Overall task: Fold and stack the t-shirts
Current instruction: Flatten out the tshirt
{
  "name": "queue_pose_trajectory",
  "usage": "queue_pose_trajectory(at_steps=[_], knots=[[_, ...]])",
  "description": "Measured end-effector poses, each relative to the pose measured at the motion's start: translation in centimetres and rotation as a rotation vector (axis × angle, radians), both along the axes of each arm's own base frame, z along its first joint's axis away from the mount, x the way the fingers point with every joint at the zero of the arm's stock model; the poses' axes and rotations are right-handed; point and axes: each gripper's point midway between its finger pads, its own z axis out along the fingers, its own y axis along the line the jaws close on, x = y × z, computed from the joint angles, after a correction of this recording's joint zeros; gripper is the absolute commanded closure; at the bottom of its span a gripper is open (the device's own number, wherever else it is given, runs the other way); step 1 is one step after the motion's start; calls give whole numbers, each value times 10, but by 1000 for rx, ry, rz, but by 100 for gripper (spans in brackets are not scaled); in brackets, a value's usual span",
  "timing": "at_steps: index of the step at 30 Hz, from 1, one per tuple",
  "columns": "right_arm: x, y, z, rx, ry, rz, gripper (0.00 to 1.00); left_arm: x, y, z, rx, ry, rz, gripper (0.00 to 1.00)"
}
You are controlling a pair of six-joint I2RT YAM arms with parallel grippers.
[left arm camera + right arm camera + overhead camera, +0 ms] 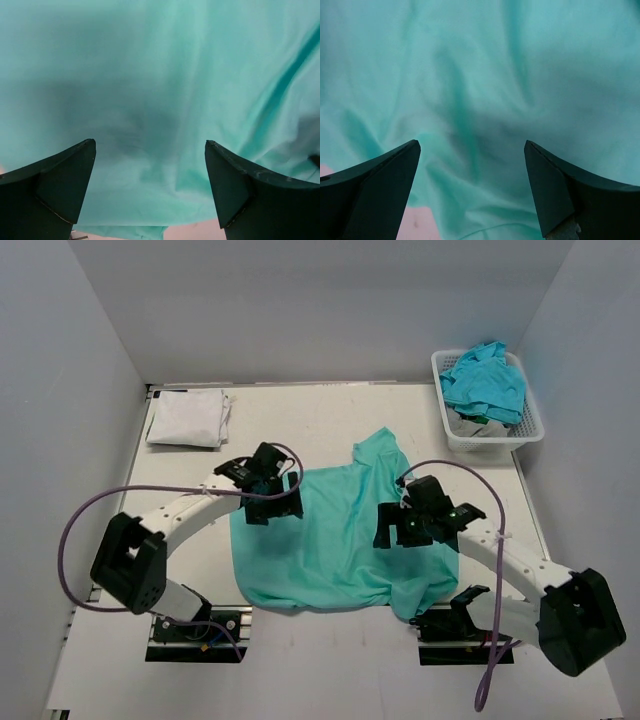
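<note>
A wrinkled teal t-shirt (335, 545) is spread on the middle of the table (300, 430). The left gripper (150, 141) is held over its left edge and the right gripper (471, 141) over its right side, both with jaws wide apart and nothing clasped. A folded white t-shirt (187, 418) is laid at the far left. More teal t-shirts (485, 380) are heaped in a white basket (530, 430) at the far right.

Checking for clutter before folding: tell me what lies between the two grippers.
In the top external view, only the spread teal t-shirt lies between the left gripper and the right gripper.
</note>
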Motion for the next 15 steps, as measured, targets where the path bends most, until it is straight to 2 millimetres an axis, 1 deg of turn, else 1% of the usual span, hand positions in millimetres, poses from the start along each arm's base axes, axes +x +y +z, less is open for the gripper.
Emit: queue_pose_trajectory(at_steps=[2, 3, 6, 8, 10, 11, 13, 15], knots=[[4, 2, 17, 12, -36, 18, 10, 15, 14, 19, 42, -69, 78, 0], [11, 5, 28, 19, -67, 25, 10, 24, 22, 26, 71, -96, 122, 0], [41, 14, 61, 27, -169, 21, 10, 55, 49, 43, 180, -144, 277, 0], [65, 18, 78, 12, -226, 4, 10, 78, 68, 43, 252, -153, 374, 0], [84, 20, 85, -10, -245, -12, 10, 97, 89, 31, 313, -129, 455, 0], [94, 21, 85, -23, -248, -23, 10, 103, 100, 21, 340, -103, 491, 0], [111, 21, 80, -50, -232, -47, 10, 110, 123, -2, 390, -45, 560, 0], [123, 21, 72, -63, -209, -59, 10, 112, 140, -20, 415, 6, 609, 0]])
